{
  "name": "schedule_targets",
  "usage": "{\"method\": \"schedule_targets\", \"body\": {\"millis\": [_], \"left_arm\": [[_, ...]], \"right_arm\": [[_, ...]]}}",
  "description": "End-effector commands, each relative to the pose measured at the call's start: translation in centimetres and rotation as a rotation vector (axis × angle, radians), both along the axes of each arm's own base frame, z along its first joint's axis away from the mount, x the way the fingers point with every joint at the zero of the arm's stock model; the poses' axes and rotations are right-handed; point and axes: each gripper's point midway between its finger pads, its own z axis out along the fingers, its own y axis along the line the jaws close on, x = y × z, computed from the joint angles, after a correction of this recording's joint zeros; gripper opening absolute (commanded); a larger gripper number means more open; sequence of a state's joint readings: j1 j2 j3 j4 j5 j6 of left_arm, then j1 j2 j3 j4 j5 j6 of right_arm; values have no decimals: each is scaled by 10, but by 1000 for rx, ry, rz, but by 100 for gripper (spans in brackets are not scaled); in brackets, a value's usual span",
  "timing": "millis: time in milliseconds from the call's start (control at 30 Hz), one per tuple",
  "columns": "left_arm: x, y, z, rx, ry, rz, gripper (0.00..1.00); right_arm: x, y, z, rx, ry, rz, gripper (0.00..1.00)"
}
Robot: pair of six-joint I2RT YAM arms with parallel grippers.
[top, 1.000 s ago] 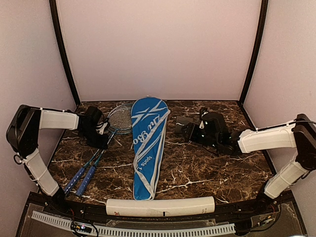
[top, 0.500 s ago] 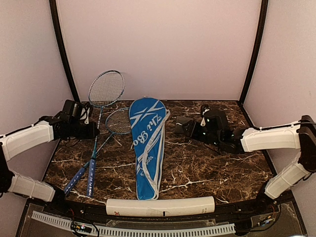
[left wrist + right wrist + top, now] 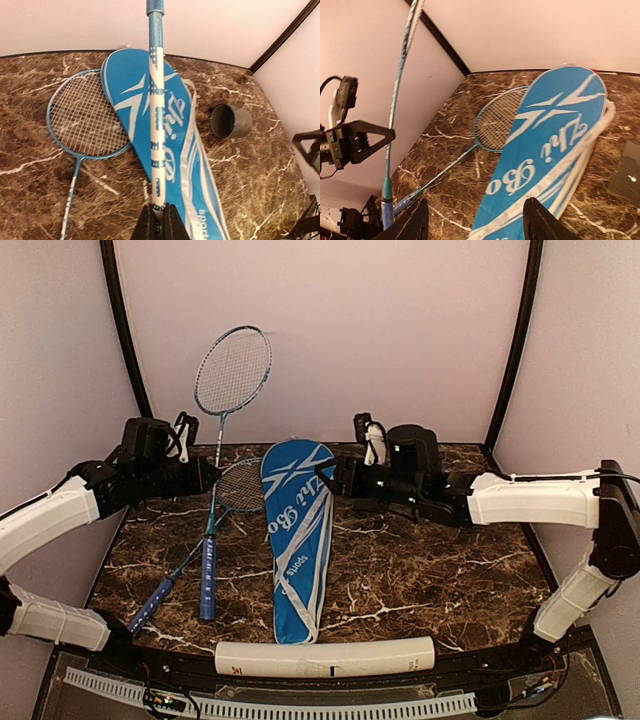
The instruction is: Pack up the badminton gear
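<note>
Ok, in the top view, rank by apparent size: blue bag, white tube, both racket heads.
1. blue bag
2. white tube
3. raised racket head
4. lying racket head
The heads may be equal: the raised one is probably nearer the camera.

Marble table (image 3: 420,580), blue bag (image 3: 298,540), two rackets (image 3: 240,486)

One racket (image 3: 233,370) stands in the left gripper's (image 3: 156,226) jaws, head above, handle below. The other racket (image 3: 243,486) lies below them, left of the bag (image 3: 297,540), which lies before the right gripper's (image 3: 477,222) jaws.
</note>
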State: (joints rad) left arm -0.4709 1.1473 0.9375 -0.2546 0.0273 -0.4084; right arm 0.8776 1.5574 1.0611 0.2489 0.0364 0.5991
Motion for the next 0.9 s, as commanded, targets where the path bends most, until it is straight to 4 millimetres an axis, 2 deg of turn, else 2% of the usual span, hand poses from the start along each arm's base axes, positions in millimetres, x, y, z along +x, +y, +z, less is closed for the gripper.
{"method": "schedule_targets", "body": {"millis": [0, 33, 167, 333, 533, 867], "left_arm": [[10, -38, 58, -157, -137, -37, 0], [9, -48, 63, -178, -151, -51, 0], [5, -81, 80, -279, -186, -86, 0], [4, -106, 89, -353, -212, -113, 0], [1, -125, 94, -406, -222, -138, 0], [-4, -137, 92, -437, -210, -151, 0]], "right_arm": [[-32, 52, 13, 8, -63, 202, 65], [-36, 62, 25, 27, -82, 230, 66], [-51, 85, 23, 8, -91, 310, 64], [-63, 97, 24, -10, -107, 373, 62], [-58, 104, 17, -36, -101, 368, 54], [-43, 113, 12, -47, -86, 317, 36]]}}
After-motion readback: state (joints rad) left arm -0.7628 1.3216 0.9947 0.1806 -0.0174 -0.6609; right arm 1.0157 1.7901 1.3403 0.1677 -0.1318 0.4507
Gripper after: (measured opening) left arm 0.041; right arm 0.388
